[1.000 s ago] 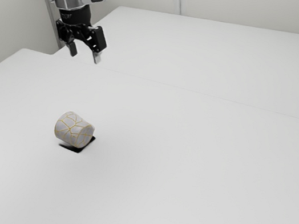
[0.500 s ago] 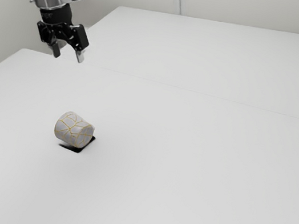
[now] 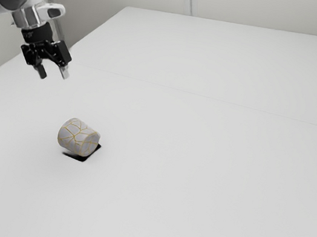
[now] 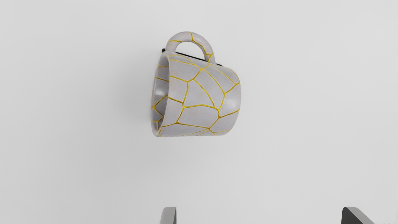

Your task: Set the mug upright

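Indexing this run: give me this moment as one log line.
mug: lying on its side on the table | gripper: open, raised clear of the mug | grasp: none | upright: not yet

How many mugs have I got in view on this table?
1: a pale grey cylindrical mug with gold crack lines, lying on its side on the smooth white table, apart from the open black two-finger tool.

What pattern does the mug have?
Yellow crack-like lines branching over pale grey; the wrist view shows it best on the mug.
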Available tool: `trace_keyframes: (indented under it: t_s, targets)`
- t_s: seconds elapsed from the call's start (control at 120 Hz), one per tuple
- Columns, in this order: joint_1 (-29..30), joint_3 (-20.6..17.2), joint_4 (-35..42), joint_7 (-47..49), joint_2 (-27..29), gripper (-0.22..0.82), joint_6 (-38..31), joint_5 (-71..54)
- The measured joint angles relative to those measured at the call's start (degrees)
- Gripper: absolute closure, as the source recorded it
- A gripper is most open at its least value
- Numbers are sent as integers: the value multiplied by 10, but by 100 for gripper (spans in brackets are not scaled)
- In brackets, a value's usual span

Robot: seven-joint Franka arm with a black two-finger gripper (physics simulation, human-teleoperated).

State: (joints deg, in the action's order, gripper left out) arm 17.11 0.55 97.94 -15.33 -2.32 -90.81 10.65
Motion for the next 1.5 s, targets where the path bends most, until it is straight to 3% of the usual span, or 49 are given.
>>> trace_keyframes:
  t_s: [0.4,0.883,1.5]
  targets:
    - [58,3,81,-100,-46,3,-81,88]
    - [78,2,120,-221,-113,3,-159,190]
    - [86,-1,174,-344,-134,4,-180,347]
